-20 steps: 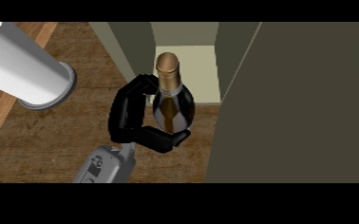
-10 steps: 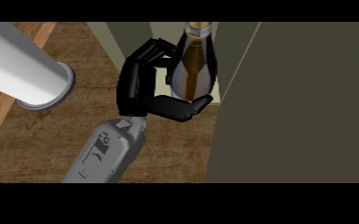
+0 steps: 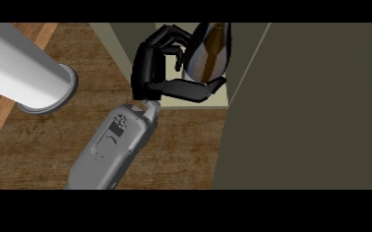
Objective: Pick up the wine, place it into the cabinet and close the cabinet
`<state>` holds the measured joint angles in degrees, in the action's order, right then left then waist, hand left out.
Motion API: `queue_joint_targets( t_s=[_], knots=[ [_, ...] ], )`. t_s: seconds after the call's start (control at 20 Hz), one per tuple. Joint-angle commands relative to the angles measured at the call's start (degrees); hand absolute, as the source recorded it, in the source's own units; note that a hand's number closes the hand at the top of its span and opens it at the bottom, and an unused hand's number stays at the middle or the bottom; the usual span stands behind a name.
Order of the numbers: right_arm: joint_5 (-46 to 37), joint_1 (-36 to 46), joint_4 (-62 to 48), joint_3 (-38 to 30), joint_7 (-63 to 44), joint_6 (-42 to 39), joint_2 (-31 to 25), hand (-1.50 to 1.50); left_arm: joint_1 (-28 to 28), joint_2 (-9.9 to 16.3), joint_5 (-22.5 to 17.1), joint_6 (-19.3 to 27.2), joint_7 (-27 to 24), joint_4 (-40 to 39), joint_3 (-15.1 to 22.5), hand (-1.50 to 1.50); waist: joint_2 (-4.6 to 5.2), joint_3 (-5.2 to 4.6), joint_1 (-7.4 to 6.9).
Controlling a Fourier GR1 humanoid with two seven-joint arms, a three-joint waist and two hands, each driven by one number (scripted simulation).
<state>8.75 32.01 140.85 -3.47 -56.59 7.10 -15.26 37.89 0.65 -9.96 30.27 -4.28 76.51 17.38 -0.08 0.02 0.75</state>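
the dark brown glass wine bottle with a pale label (image 3: 207, 54) is held up in the air in front of the opening of the pale cabinet (image 3: 131, 54), near its right side, and its top runs out of the view at the upper edge. the bottle's long axis points nearly straight up toward the camera, with a small lean, so it looks short.

the black hand (image 3: 149, 73) at the end of the grey forearm (image 3: 112, 150) is on the left side of the bottle. its fingers (image 3: 169, 38) are curled around the back of the bottle and the thumb (image 3: 190, 89) crosses under its front, so the hand is closed on the bottle. from this view i cannot say which of the two hands it is; no other hand shows.

the big dark cabinet door (image 3: 305, 108) stands open on the right, just beside the bottle. a grey cylinder (image 3: 29, 78) lies at the left over the brown wooden counter (image 3: 181, 147).

in my judgement the bottle is not yet placed. the next move needs the hand to keep its hold and bring the bottle down into the cabinet, and after that the door must be pushed.
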Motion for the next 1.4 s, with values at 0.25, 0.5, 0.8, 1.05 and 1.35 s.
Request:
queue_joint_targets(
  t_s=[0.25, 0.5, 0.8, 1.05, 1.35],
  knots=[
    [6.92, -3.77, 6.4, -2.21, -1.36, -1.69, 0.6, -1.5, 2.6, -0.64, 2.67, -1.12, -6.05, -9.32, -1.55, 1.5, 0.03, 0.0, 0.07],
    [8.44, 2.35, 1.89, -4.11, -2.87, -1.33, -0.98, -1.5, 4.72, -0.64, -0.73, -0.09, -9.68, -15.47, -1.4, 1.5, 0.08, -0.03, 0.25],
    [6.04, -3.19, 3.0, -0.96, 1.42, -2.73, 2.22, -1.5, 7.79, -0.65, -7.95, 4.01, -19.16, -26.09, 2.17, 1.5, 0.42, -0.02, 1.49],
    [5.17, -3.01, 1.99, 0.17, 1.94, -3.27, 2.62, -1.5, 2.73, -0.65, -10.68, 2.97, -22.75, -27.12, 5.04, 1.5, 0.25, -0.04, 0.68],
    [6.79, 2.27, 0.33, -3.59, -0.87, -1.23, 0.92, -1.5, 6.2, -0.65, -10.66, 4.76, -23.88, -35.09, 7.61, 1.5, 0.2, -0.03, 0.77]
  ],
)
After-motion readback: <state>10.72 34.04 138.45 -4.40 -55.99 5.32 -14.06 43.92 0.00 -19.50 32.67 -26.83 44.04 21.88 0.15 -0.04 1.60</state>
